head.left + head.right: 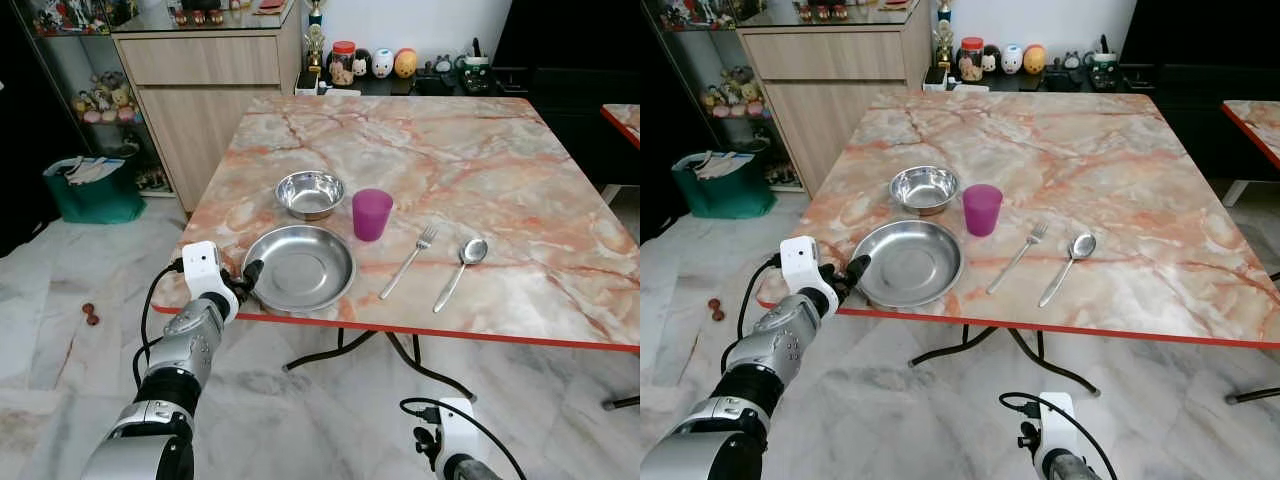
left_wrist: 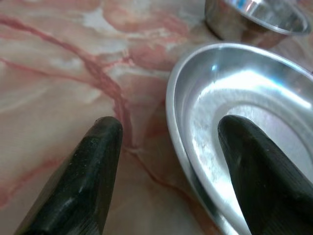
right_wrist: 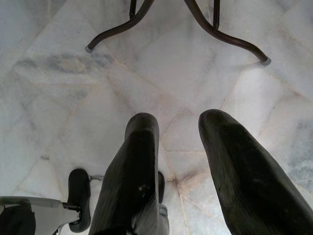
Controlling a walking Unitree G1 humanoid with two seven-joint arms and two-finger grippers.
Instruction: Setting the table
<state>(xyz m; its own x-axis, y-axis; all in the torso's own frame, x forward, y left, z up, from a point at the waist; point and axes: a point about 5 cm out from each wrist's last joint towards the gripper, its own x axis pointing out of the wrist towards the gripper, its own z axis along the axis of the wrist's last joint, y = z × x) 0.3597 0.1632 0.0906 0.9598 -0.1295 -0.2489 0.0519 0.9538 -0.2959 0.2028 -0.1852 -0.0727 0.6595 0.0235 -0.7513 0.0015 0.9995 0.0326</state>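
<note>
A marble-patterned bench [image 1: 480, 150] with a red edge carries the place setting near its near-left corner. A wide steel plate [image 1: 300, 267] lies closest to the near edge, and a small steel bowl [image 1: 310, 193] sits just beyond it, apart from it. A purple cup [image 1: 371, 213] stands upright just right of the bowl and just beyond the plate's far-right rim. Right of the plate lie a fork [image 1: 409, 261] and then a spoon [image 1: 460, 270], side by side and slightly apart, both angled with their heads toward the far side and handles toward the near edge. The left end effector [image 1: 248, 280] is at the plate's near-left rim; in the left wrist view its two black fingers [image 2: 83, 181] are spread, one over the bare marble outside the plate and the other over the plate's inside, with the rim between them and not gripped. The right end effector [image 3: 173, 142] hangs low below the bench's near edge, pointing down at the pale tiled floor [image 3: 58, 98] near the dark curved legs [image 3: 225, 36] of the bench, its fingers parted with nothing between them. Beyond the bench's far-left corner stands a wooden cabinet [image 1: 200, 90], with a green bag [image 1: 92, 188] on the floor to its left, and jars and small figurines [image 1: 375, 62] line a low dark shelf at the far wall.
</note>
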